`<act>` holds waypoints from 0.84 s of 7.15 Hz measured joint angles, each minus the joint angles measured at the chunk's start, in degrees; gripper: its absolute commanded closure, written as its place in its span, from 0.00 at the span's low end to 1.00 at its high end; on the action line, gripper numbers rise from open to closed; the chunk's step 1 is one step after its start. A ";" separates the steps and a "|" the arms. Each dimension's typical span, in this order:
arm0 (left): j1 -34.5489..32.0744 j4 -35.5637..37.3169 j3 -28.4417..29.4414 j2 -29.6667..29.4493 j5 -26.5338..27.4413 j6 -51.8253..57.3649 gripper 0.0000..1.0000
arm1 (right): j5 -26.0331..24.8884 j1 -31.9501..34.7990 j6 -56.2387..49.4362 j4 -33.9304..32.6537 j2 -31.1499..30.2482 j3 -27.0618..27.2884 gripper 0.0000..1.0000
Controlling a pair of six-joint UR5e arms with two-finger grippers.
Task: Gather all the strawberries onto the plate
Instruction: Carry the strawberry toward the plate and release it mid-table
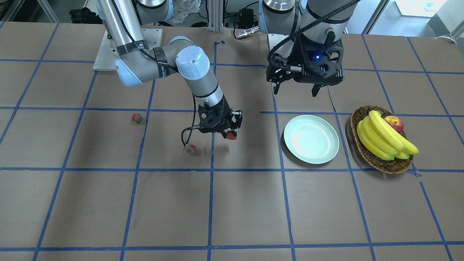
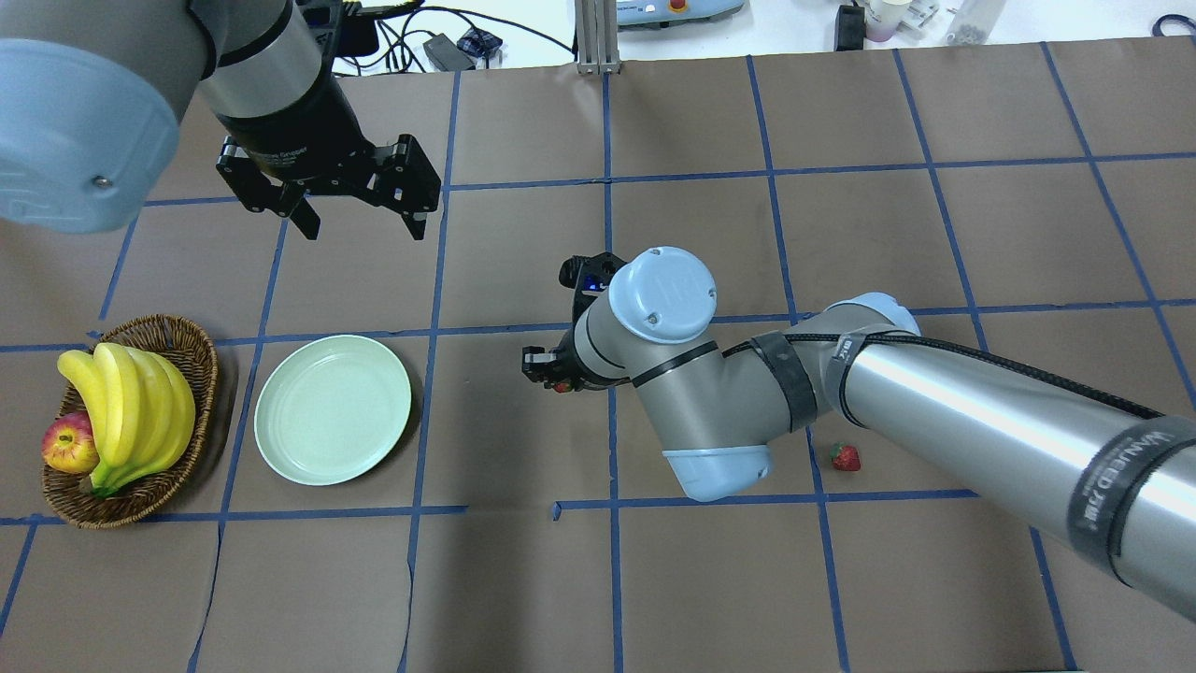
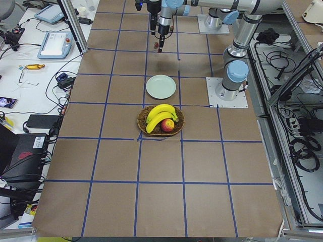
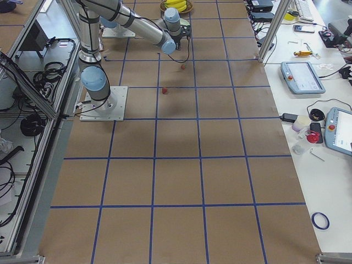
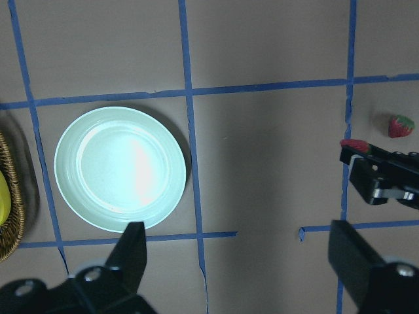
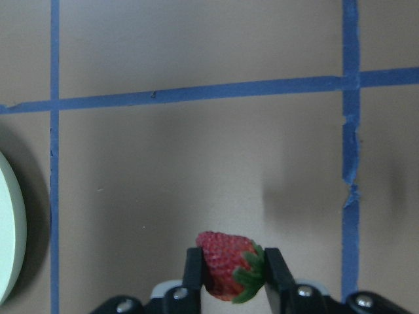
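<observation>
The plate is round, shallow, glossy and pale mint-white with a raised rim, lying flat on the desk. All three strawberries are outside it. The held strawberry, red with a green leafy cap, is pinched in the right claw above the desk. The second strawberry lies on the desk near it, on the side away from the plate. The third strawberry lies farther out, well apart.

The counter is matt brown paper, crossed by blue tape. The plate is smooth and glossy (a white glare sits on it). The basket is rough woven wicker. The right arm's tube is shiny metal.
</observation>
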 measured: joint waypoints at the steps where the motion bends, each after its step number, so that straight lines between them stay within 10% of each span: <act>1: 0.02 0.00 -0.02 0.05 -0.02 0.00 0.00 | 0.04 0.38 -3.05 0.12 1.38 -0.16 0.32; 2: 0.01 0.00 -0.15 0.14 -0.04 0.00 0.00 | -0.02 0.50 -4.64 0.25 2.22 -0.29 0.00; 6: -0.01 0.00 -0.48 0.41 0.17 0.00 0.00 | -5.14 -1.72 -5.42 7.08 -1.33 -0.60 0.00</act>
